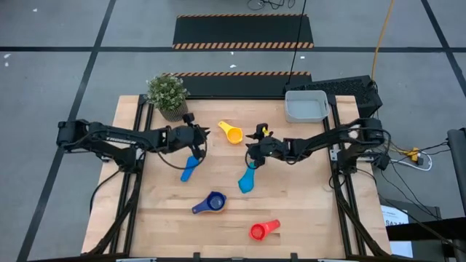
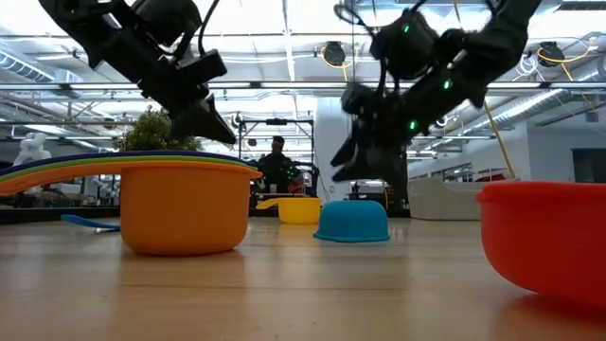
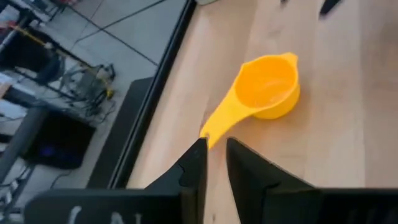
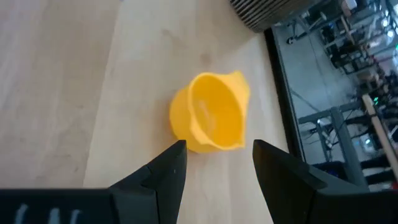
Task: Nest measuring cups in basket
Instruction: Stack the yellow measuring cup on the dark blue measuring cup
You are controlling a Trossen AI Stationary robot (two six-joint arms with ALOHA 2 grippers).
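Both dark arms reach in from opposite sides toward the middle of the table, each stretched nearly level with its wrist bent down a little. The left claw [image 1: 195, 136] hangs in the air with its two fingers [image 3: 194, 163] drawn close, only a narrow slit between them, and nothing held. The right claw [image 1: 254, 146] also hangs clear of the table, its fingers [image 4: 173, 163] spread well apart and empty. The two claws face each other, near but not touching.
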